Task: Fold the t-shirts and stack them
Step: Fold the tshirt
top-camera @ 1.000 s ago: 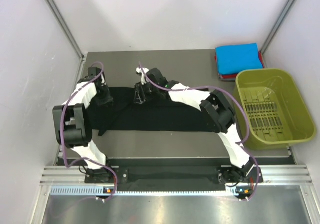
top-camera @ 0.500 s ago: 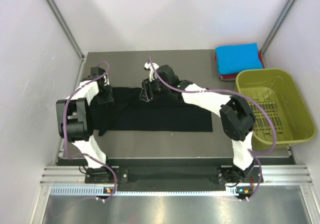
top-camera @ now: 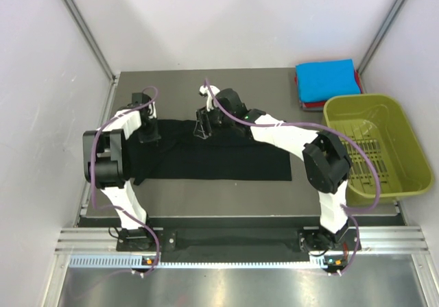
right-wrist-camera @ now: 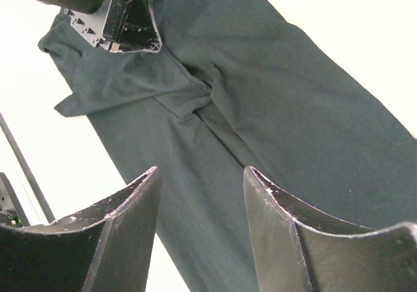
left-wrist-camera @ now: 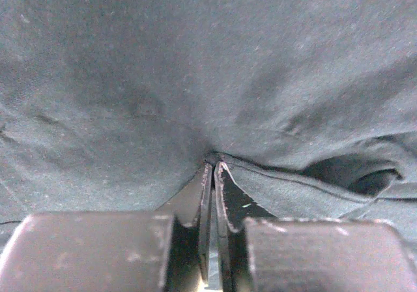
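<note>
The black t-shirt (top-camera: 219, 156) lies folded into a long strip across the middle of the table. My left gripper (top-camera: 148, 133) is at its far left end. The left wrist view shows the jaws (left-wrist-camera: 214, 167) shut on a pinch of the black cloth (left-wrist-camera: 195, 77). My right gripper (top-camera: 204, 127) hovers over the strip's far edge near the middle. It is open and empty above the black t-shirt (right-wrist-camera: 287, 103), and the left gripper (right-wrist-camera: 127, 15) shows beyond it. A folded bright blue shirt (top-camera: 328, 79) lies on a folded red one (top-camera: 314, 105) at the far right corner.
An olive-green plastic basket (top-camera: 405, 139) stands on the right side of the table, next to the folded stack. Grey walls and metal posts close in the table on the left, far and right sides.
My right arm has swung up and its gripper has shifted a little right and farther back over the shirt. My left gripper has moved slightly right with the cloth still pinched.
</note>
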Available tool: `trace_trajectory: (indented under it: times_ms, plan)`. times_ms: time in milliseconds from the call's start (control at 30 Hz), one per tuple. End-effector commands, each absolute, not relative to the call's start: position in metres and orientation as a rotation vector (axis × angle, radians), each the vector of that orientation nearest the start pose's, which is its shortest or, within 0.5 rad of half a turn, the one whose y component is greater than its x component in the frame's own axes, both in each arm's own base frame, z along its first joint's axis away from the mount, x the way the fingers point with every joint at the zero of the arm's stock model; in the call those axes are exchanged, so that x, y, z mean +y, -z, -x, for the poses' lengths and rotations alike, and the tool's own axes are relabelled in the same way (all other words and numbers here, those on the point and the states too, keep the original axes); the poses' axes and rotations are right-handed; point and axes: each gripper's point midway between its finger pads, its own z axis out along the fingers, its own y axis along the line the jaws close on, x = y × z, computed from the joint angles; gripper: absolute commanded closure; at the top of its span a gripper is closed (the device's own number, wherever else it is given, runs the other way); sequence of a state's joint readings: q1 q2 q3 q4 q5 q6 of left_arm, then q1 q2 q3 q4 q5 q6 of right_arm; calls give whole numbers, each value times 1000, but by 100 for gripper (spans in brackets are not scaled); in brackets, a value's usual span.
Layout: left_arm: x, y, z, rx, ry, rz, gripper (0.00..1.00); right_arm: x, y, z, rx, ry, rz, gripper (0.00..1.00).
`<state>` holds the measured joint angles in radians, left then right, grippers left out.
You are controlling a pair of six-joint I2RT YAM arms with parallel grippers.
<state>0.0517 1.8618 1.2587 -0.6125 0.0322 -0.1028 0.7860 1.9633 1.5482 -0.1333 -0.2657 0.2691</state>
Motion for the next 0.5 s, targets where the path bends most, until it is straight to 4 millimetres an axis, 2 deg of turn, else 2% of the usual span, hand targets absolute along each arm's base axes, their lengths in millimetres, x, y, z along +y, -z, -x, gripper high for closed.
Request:
trace_trajectory:
  times_ms: [0, 33, 233, 267, 467]
  plan:
    - [14, -51, -403, 2687, -28, 178, 96, 430, -170, -359, 2065, -874, 731, 46]
    - [11, -56, -406, 2679, -39, 165, 100, 430, -168, -358, 2072, -870, 734, 46]
    - [19, -78, -418, 2641, -130, 151, 100, 430, -166, -359, 2081, -868, 736, 46]
    - [8, -80, -419, 2639, -134, 110, 100, 430, -167, -359, 2080, -869, 734, 46]
    - [2, -91, -428, 2592, -163, 45, 100, 426, -169, -362, 2082, -865, 726, 46]
